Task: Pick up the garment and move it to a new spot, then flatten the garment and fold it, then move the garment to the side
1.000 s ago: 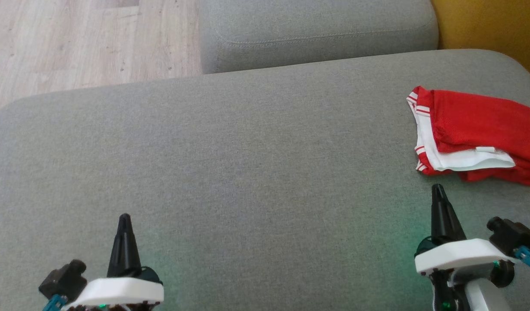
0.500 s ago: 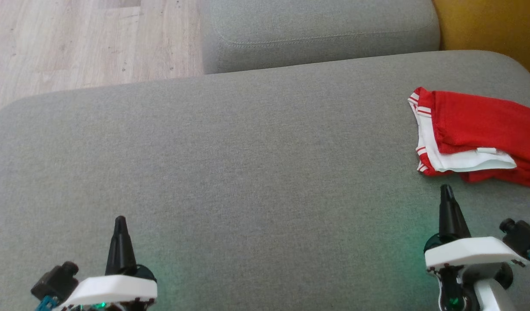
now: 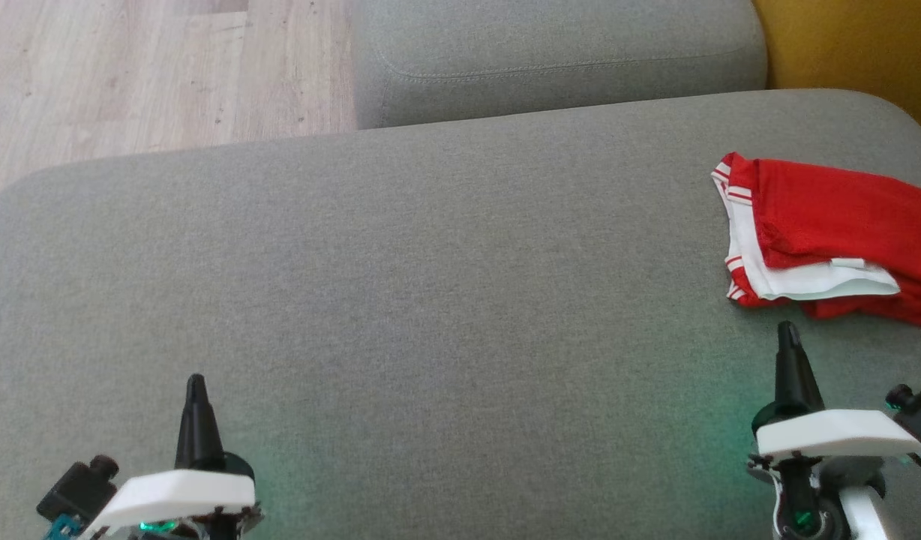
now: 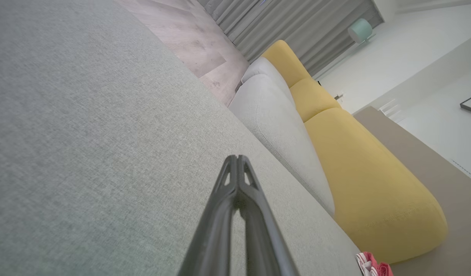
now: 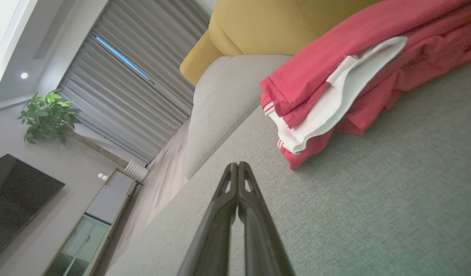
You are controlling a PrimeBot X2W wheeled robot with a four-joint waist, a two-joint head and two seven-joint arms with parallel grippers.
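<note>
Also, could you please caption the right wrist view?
Shut right hand poised just short of the folded red-and-white garment on a grey sofa.

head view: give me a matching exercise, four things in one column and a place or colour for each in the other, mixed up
Column A
1. garment
2. left claw
3. floor
4. right claw

Column B
a. pale wood, upper left
b. red and white, far right of the grey cushion
c. shut, lower left, over bare cushion
d. shut, lower right, tip just short of the garment

Pairs: 1-b, 2-c, 3-a, 4-d
</note>
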